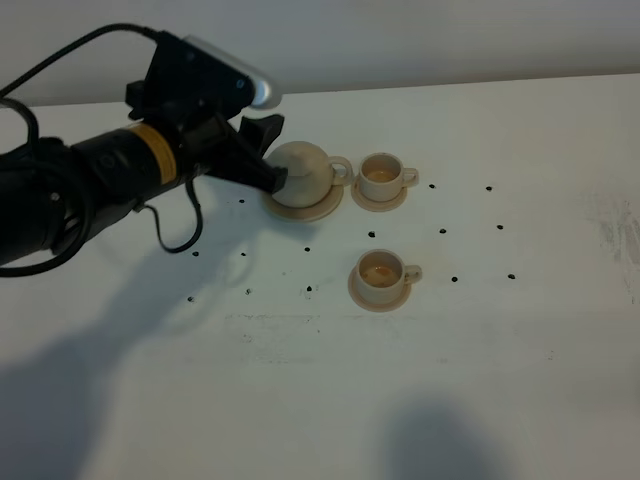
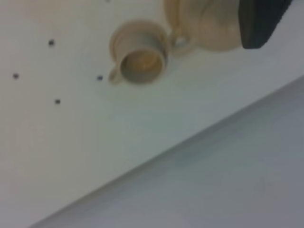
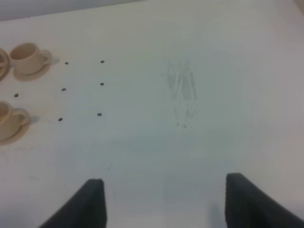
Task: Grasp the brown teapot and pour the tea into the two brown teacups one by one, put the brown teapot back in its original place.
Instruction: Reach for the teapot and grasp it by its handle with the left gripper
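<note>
The brown teapot [image 1: 305, 172] stands upright on its wide saucer, the original place [image 1: 318, 211], at the table's back middle. My left gripper [image 1: 272, 155] reaches in from the left with its fingers at the left side of the pot's body. In the left wrist view one dark finger [image 2: 261, 21] overlaps the teapot [image 2: 209, 23], with a teacup [image 2: 140, 59] beside the pot's handle. The two brown teacups sit on small saucers, one [image 1: 382, 176] right of the pot and one [image 1: 380, 270] nearer the front. My right gripper [image 3: 166, 204] is open over bare table, off to the right of the cups.
Small black dots [image 1: 372, 234] mark the white table [image 1: 300, 400] around the cups. The table's back edge [image 1: 450, 83] meets a pale wall just behind the teapot. A faint smudge [image 3: 183, 90] lies on the table's right part.
</note>
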Controlling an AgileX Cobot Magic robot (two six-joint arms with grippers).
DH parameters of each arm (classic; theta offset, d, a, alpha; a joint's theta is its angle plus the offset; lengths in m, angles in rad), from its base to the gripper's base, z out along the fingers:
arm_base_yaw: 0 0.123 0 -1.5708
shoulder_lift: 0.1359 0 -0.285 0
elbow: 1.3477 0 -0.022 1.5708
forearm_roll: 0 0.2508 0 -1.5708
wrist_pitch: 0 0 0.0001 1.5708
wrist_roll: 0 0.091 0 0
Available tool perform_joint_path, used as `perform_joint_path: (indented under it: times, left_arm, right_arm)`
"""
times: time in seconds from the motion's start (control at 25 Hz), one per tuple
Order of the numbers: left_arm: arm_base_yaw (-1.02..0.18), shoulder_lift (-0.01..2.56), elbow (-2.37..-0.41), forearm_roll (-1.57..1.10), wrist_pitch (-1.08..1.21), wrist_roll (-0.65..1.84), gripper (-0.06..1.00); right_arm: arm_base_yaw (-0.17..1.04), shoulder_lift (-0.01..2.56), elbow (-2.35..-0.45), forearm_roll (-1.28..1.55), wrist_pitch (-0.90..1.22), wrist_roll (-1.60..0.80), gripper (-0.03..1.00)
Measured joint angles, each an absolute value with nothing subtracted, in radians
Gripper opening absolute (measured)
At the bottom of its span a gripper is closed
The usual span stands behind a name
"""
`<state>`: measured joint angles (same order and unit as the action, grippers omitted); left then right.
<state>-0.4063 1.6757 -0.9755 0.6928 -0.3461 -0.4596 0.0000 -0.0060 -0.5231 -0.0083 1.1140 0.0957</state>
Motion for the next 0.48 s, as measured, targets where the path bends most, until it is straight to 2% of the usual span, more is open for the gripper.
perform_joint_path:
  times: [0.48]
  left_arm:
    - [-0.528, 1.794, -1.239, 0.617, -0.185, -0.517, 0.42]
  right_arm:
    - [0.0, -0.006, -0.523, -0.008, 1.114, 0.096, 0.52]
